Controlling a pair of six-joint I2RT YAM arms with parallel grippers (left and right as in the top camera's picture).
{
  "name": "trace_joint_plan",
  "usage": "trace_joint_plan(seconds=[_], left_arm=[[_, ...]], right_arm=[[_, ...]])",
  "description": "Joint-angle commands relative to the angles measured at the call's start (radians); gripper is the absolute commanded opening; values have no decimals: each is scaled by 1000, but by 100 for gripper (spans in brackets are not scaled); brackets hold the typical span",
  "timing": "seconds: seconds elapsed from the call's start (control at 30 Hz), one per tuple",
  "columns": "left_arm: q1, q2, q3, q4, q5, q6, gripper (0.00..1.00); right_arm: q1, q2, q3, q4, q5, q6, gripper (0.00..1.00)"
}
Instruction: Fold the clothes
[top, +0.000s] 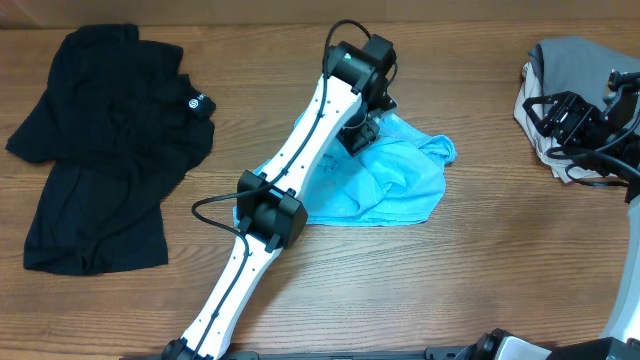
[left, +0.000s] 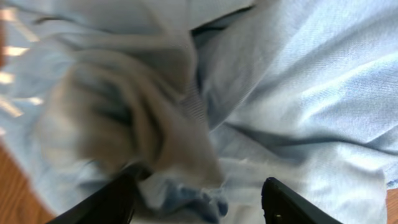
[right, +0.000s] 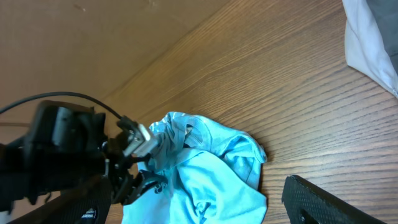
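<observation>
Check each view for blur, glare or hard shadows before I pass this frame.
Overhead: sharp and evenly lit, only soft shadows beside the left arm and the light blue T-shirt. Left wrist: the shirt fills the frame, too close; the picture's left half is smeared by blur, the right half clearer. Right wrist: crisp wood grain on the table, shirt in focus, no glare.

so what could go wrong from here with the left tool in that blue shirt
1. The light blue T-shirt is a crumpled heap and the left tool sits in a thick bunch of it. It may pinch several layers, so a lift would drag the heap instead of opening it.
2. The right tool hangs open beside the grey and beige garments; moving in, it could snag them.
</observation>
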Motion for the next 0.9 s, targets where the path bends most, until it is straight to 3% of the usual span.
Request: trace_joint_plan(seconds=[0.0, 0.17, 0.33, 0.47, 0.67, 0.87], left_arm=[[0, 26, -68, 17, 0, 30, 60], [0, 26, -156, 78, -130, -65, 31], [5, 16, -127, 111, -367, -311, 5], [14, -19, -23, 91, -395, -413, 4], [23, -126, 180, 83, -388, -443, 4], [23, -307, 251, 216, -365, -468, 4]], right_arm=[[5, 3, 10, 2, 6, -7, 92], [5, 3, 10, 2, 6, -8, 92], [5, 3, 10, 2, 6, -8, 92], [5, 3, 10, 2, 6, -7, 92], [5, 3, 10, -4, 6, -7, 88], [16, 3, 10, -28, 6, -8, 87]])
